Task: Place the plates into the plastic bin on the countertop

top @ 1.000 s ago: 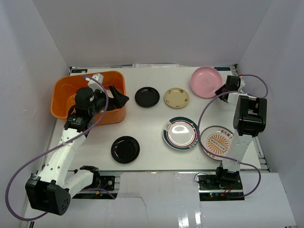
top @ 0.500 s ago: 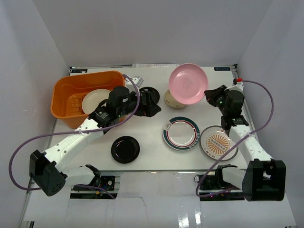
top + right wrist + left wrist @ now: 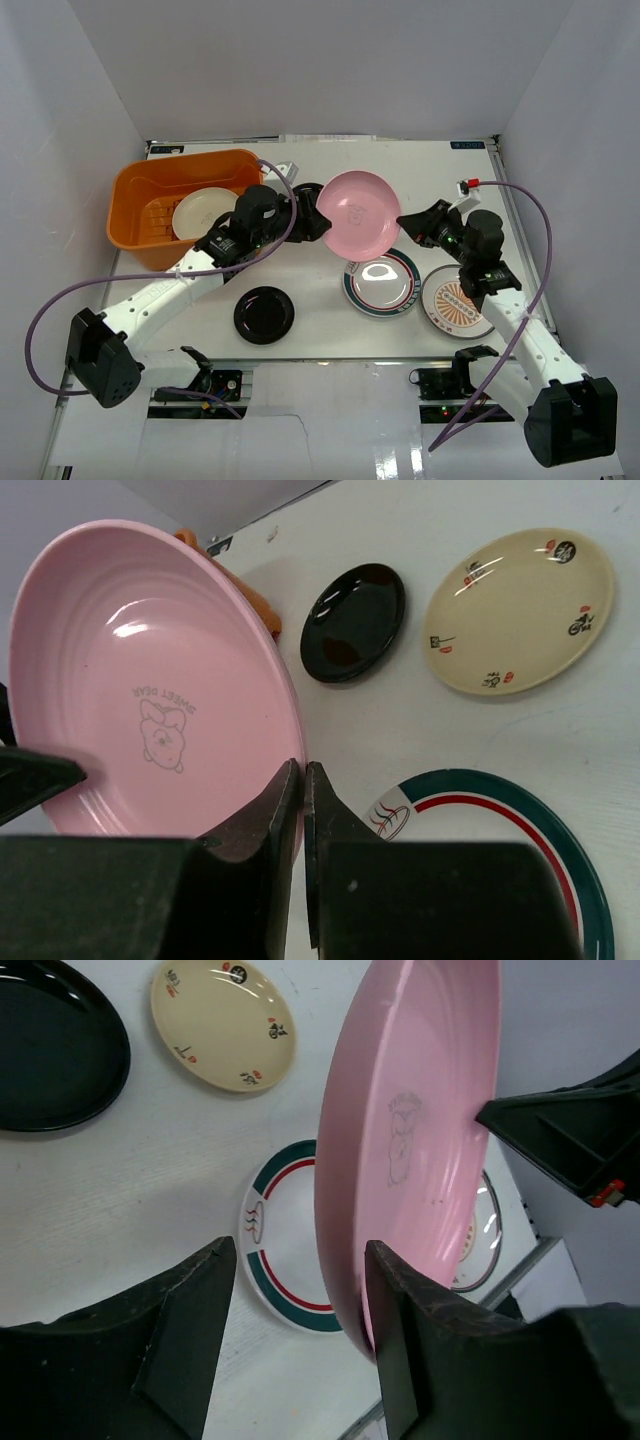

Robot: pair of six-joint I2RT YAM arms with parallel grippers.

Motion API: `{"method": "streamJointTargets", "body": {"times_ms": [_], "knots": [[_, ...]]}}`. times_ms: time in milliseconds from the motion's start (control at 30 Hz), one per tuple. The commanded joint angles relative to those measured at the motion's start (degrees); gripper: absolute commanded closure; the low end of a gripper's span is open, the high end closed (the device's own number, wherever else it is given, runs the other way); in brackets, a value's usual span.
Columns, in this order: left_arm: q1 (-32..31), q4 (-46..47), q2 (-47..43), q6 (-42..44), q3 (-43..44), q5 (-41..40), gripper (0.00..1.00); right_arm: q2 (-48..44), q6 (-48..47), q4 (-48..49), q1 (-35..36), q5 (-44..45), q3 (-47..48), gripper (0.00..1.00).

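Note:
My right gripper (image 3: pixel 405 222) (image 3: pixel 302 770) is shut on the right rim of the pink plate (image 3: pixel 358 213) (image 3: pixel 150 690), which it holds tilted above the countertop (image 3: pixel 320 290). My left gripper (image 3: pixel 315 220) (image 3: pixel 298 1250) is open, and its jaws straddle the opposite edge of the pink plate (image 3: pixel 410 1140). The rim lies against one finger, with a gap to the other. The orange plastic bin (image 3: pixel 135 195) at the back left holds one pale plate (image 3: pixel 203 212).
On the countertop lie a black plate (image 3: pixel 264 314), a green-and-red rimmed plate (image 3: pixel 380 283) (image 3: pixel 280 1260) and an orange sunburst plate (image 3: pixel 455 300). A second black plate (image 3: pixel 50 1050) (image 3: pixel 355 620) and a cream plate (image 3: pixel 222 1025) (image 3: pixel 520 610) lie farther back. White walls close in the sides.
The right arm carried the pink plate from the back right corner to the centre. The left arm swung from the bin to the plate's left edge, and its jaws narrowed around the rim.

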Motion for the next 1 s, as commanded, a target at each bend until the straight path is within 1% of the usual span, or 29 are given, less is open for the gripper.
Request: {"method": "streamJointTargets", "body": {"times_ms": [0,33,67,100,133,167,200,233,267,333,367,400,433,467,500,567,600,667,700,733,767,800,867,933,967], "knots": [[-0.33,0.57,1.11,0.78,-0.77,-3.32,0.38,-0.32,0.09,1.99,0.65,-4.91,0.17,0.92],[-0.33,0.65,1.03,0.61,-0.69,-3.76,0.57,-0.24,-0.18,1.9,1.0,-5.26,0.17,0.92],[-0.33,0.83,0.68,0.43,-0.6,-3.77,0.66,-0.06,-0.44,1.64,1.0,-5.26,0.26,0.92],[-0.33,0.74,0.5,0.6,-0.34,-5.77,0.74,0.2,-0.97,0.77,1.0,-5.26,0.52,0.92],[-0.33,0.66,0.32,0.95,-0.07,-6.22,0.81,0.38,-1.23,0.5,1.09,-5.35,0.69,0.9],[-0.33,0.31,-0.11,1.04,0.89,-7.01,0.91,0.38,-1.41,0.23,1.09,-5.44,0.78,0.84],[-0.24,-1.0,-0.29,1.57,1.59,-9.02,0.93,0.55,-1.93,-0.29,1.09,-5.53,1.13,0.75],[-0.15,-1.88,-0.56,2.09,2.47,-10.43,0.95,0.47,-2.37,-0.65,1.18,-6.05,1.31,0.5],[0.02,-2.76,-0.82,2.71,3.35,-12.01,0.97,0.38,-2.81,-1.0,1.18,-6.32,1.57,0.38],[2.65,-5.66,-1.87,4.12,5.72,-15.7,1.0,-0.23,-4.04,-2.49,1.18,-6.84,2.36,0.24],[4.83,-6.63,-2.4,3.95,6.43,-15.46,1.0,-0.58,-4.48,-2.93,1.18,-6.85,2.45,0.23],[10.86,-7.34,-4.06,3.51,6.87,-14.15,1.0,-0.94,-4.83,-3.63,1.18,-6.5,2.45,0.23],[14.31,-7.43,-5.12,2.11,6.79,-10.22,1.0,-1.72,-5.62,-3.9,1.18,-6.15,2.28,0.23],[17.83,-7.69,-6.26,1.49,6.7,-9.05,1.0,-2.08,-6.15,-4.42,1.18,-5.62,2.19,0.23],[23.52,-8.65,-8.01,1.14,6.61,-8.69,1.0,-2.26,-6.68,-4.86,1.18,-4.74,2.02,0.23],[28.21,-10.15,-9.17,0.78,6.43,-9.48,1.0,-2.35,-8.35,-6.01,1.26,-4.56,1.4,0.24],[32.85,-11.37,-9.52,0.69,6.17,-9.39,1.0,-1.82,-8.96,-6.45,1.18,-4.82,1.4,0.25],[37.18,-12.09,-10.4,0.34,3.98,-8.61,1.0,-1.03,-10.8,-7.5,1.26,-5.44,1.22,0.26],[42.51,-11.83,-10.58,0.25,2.75,-8.16,0.99,-0.16,-11.51,-7.68,1.18,-6.48,1.22,0.26],[44.91,-11.48,-10.49,0.25,0.65,-7.55,0.98,0.29,-12.04,-7.85,1.18,-7.02,1.31,0.26],[47.81,-11.3,-10.14,-0.27,-0.24,-5.2,0.98,0.81,-13.26,-8.55,1.18,-7.63,1.49,0.27],[52.36,-11.04,-9.62,-0.8,-1.12,-4.74,0.98,1.6,-13.88,-8.99,1.26,-8.51,1.66,0.27],[54.24,-10.69,-7.77,-2.2,-2.97,-4.73,0.97,2.05,-14.68,-9.61,1.26,-8.6,1.58,0.27],[55.13,-8.58,-6.28,-2.91,-4.11,-2.46,0.94,1.96,-15.21,-9.79,1.26,-7.82,1.23,0.27],[55.57,-8.57,-4.1,-3.17,-4.2,-2.27,0.93,1.87,-15.21,-9.7,1.35,-7.55,0.96,0.27]]}}
